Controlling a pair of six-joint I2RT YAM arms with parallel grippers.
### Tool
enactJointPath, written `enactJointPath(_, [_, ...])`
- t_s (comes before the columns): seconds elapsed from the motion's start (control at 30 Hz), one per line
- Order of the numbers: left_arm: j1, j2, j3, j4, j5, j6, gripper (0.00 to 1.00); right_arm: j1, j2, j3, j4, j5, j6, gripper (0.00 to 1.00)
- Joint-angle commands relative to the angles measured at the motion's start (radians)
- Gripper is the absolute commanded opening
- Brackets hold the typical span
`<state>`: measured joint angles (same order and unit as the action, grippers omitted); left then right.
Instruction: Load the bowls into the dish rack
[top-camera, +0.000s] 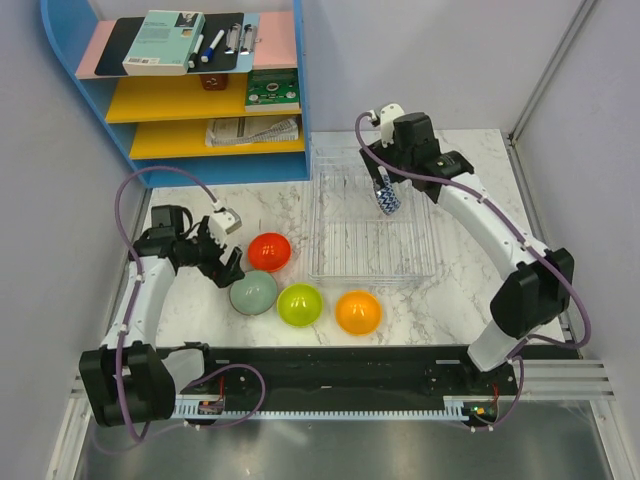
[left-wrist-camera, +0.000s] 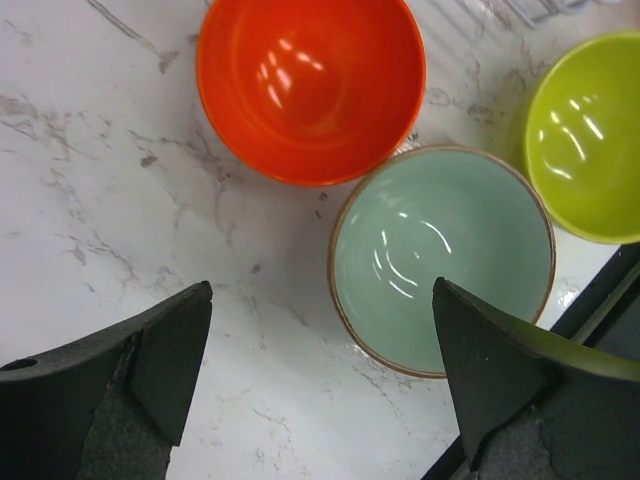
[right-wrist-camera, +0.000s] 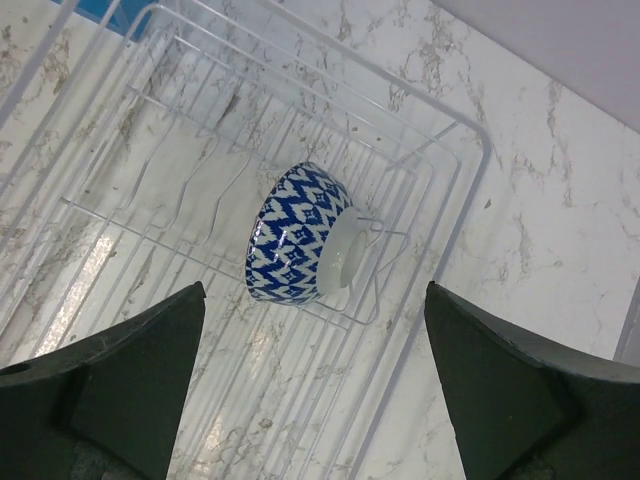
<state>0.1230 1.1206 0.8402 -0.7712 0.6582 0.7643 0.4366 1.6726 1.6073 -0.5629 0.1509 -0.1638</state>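
My left pincer and right pincer are both released. The grey-green bowl looks rigid, glossy, slippery; I would pinch its rim.

Place: a robot lab test cell, dressed like a kitchen counter.
Walls: plain pale panels stand behind and on both sides of the dish rack.
Surface: a marble-look table lies under the rack.
Machines: a cabled left arm and right arm are fixed to a black rail in front of the rack.
Clutter: a shelf unit behind and left of the rack holds markers and books.
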Motion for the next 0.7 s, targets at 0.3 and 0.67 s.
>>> enactJointPath(0.3, [0.003,0.209,-0.058,-0.025,-0.012,0.173,0.83,0.005,-0.117,0.054,-0.058,-0.112,0.015,0.98])
enactJointPath(0.67, [0.003,0.303,-0.055,0.029,0.001,0.150,0.23,0.005,-0.123,0.054,-0.071,-0.149,0.038,0.98])
